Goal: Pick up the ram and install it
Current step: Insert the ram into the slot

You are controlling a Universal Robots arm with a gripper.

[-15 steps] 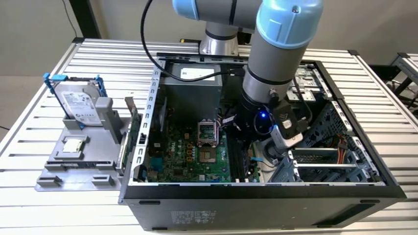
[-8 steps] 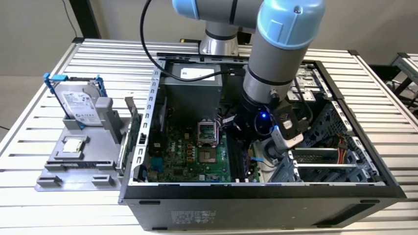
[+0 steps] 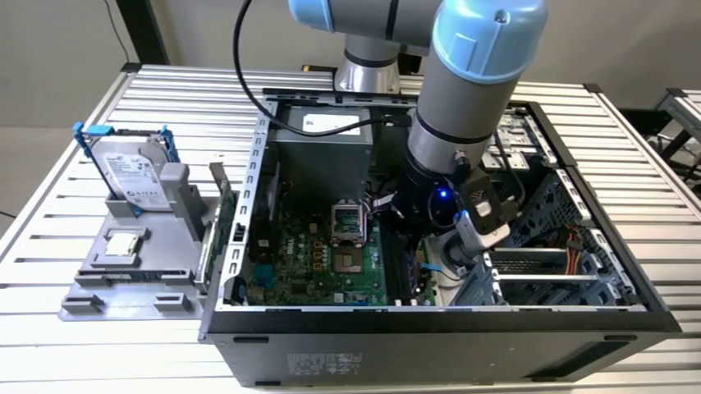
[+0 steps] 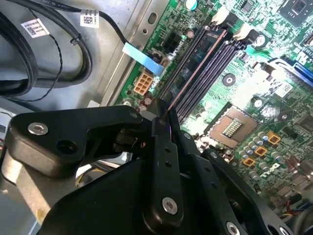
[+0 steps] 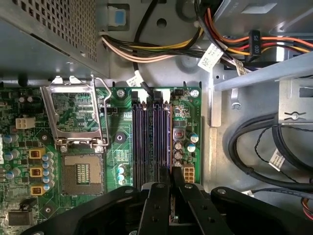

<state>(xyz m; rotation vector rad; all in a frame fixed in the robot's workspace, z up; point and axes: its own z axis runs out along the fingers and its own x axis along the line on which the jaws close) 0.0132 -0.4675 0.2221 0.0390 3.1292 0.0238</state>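
Observation:
In the first wrist view the ram [image 4: 195, 61] [image 5: 168, 137] shows edge-on as a thin dark stick. It stands along the outermost black slot of the green motherboard [image 3: 318, 263], on the side nearest the case wall. My gripper [image 4: 164, 111] [image 5: 171, 172] is shut on the near end of the ram, its black fingers [image 4: 161, 147] pressed against both faces. In the exterior view the gripper [image 3: 414, 246] reaches down inside the open computer case, over the slots, and the wrist hides its tips.
The open CPU socket [image 5: 80, 174] with its raised metal lid lies beside the slots. Black cable bundles [image 5: 254, 147] and a white connector [image 4: 142, 84] crowd the case wall side. A silver hard drive [image 3: 137, 172] and a small square chip [image 3: 123, 243] rest on the grey fixture outside the case.

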